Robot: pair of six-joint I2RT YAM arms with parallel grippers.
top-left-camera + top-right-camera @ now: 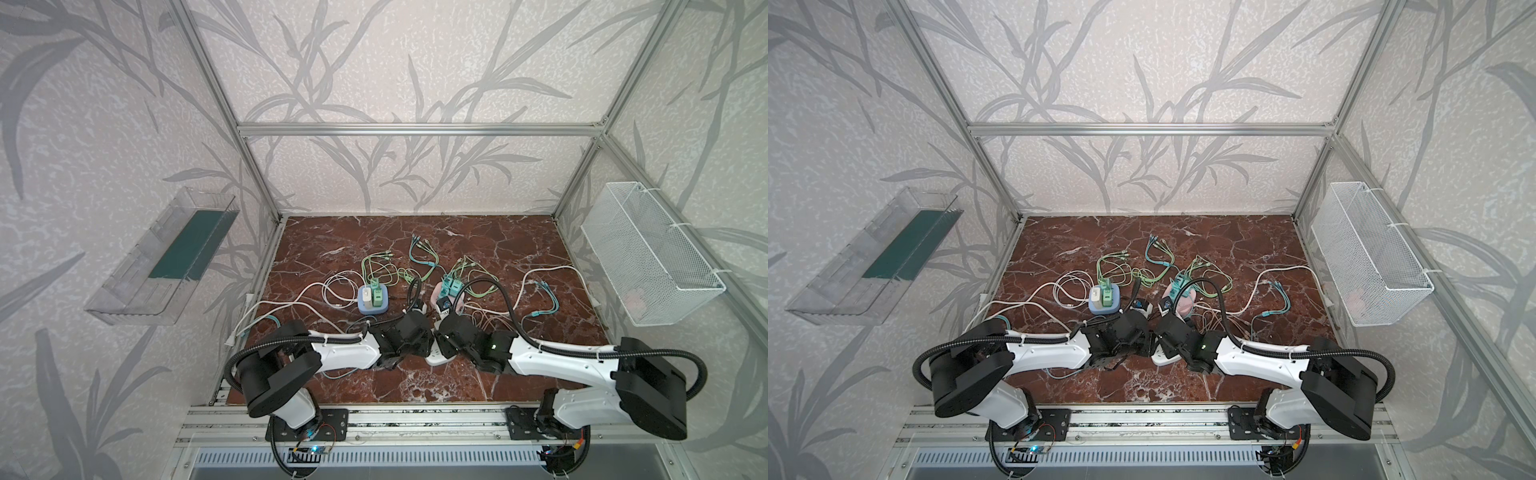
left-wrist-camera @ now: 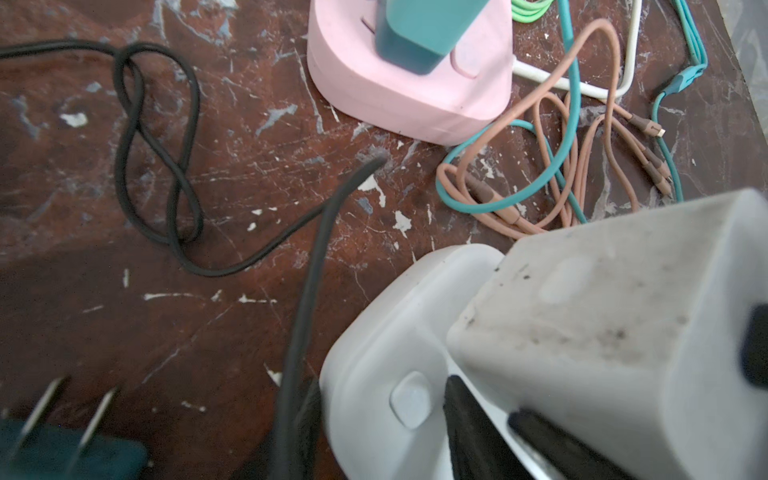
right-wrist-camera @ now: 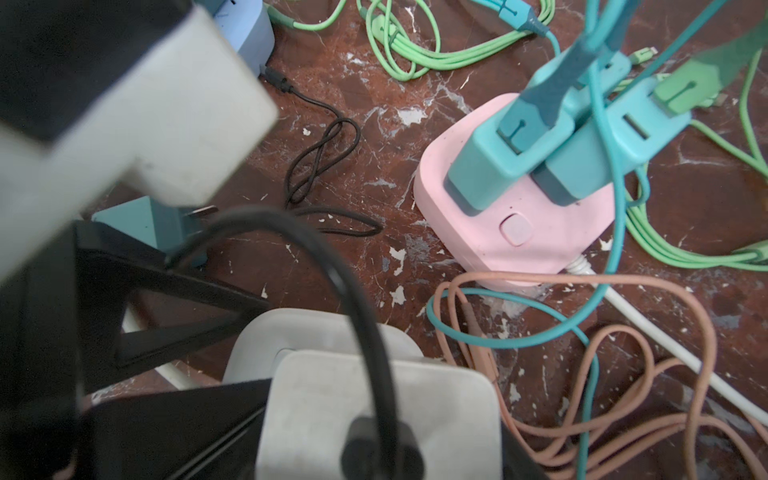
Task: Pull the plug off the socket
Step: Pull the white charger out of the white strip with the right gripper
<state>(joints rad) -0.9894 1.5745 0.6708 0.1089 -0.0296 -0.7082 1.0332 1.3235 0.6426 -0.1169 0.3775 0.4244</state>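
The plug [image 3: 449, 415], a white block, scuffed and speckled with dirt, was seated in the white socket [image 2: 374, 365], directly between the fingers of the right claw [image 3: 382, 453]. Black fingers were seen against two opposite faces of it, so the right claw was judged to be clamped on the plug. A black cable [image 3: 361, 316] was plugged into its top and arched away over the claw. No gap between plug and socket could be made out, so the plug was taken as not yet freed.

The left claw [image 1: 422, 336] was brought in close from the opposite side, almost touching the right one above the socket. Whether its jaws were apart or together could not be told from the pictures, nor whether the socket was held by them.

For the step in hand, a straight pull along the prongs, away from the socket face, was called for. Tilting was to be avoided, since the prongs could bind. The socket was light and could be lifted with the plug, so it needed to be pinned down by the left claw. The cable was best kept clear of the fingers.

Beyond the right claw a pink socket [image 2: 415, 95] with teal plugs was seen. Beside the left claw a loose teal plug [image 2: 62, 453] lay on the table [image 2: 208, 332].
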